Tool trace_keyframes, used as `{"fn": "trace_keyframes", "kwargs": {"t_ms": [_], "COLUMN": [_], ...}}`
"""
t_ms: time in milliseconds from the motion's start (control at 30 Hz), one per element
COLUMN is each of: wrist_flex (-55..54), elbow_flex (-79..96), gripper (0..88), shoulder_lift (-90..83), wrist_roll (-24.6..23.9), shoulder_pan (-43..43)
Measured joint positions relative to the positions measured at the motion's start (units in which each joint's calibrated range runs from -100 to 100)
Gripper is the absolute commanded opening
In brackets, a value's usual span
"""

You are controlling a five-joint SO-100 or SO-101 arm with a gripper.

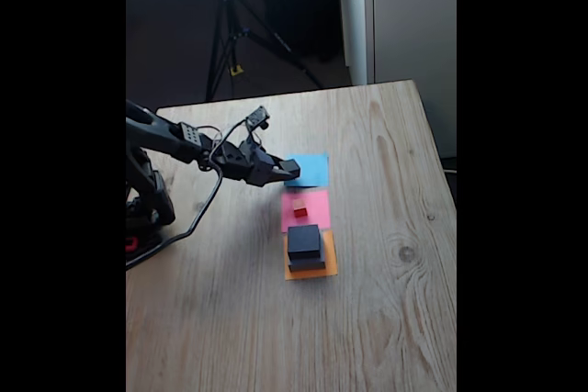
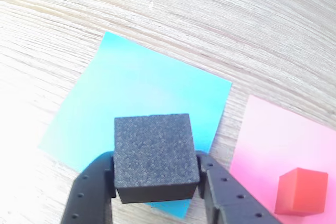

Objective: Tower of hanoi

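Gripping small dark grey block (image 2: 155,156) in pincer (image 2: 156,182) above blue paper (image 2: 142,93).

A small dark grey block (image 2: 155,157) is clamped between the gripper (image 2: 156,182) fingers above the blue paper square (image 2: 142,103) — beside it, a tiny red cube (image 2: 302,191) is seen on the pink paper square (image 2: 275,145), both squares on the bench (image 2: 210,19).
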Motion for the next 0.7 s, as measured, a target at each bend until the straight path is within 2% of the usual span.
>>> {"fn": "trace_keyframes", "kwargs": {"t_ms": [533, 700], "wrist_flex": [-7.69, -9.05], "elbow_flex": [-8.87, -8.34], "gripper": [5.7, 13.1], "shoulder_lift": [15.31, 15.39], "wrist_roll": [0.0, 0.0], "shoulder_pan": [-1.76, -1.76]}}
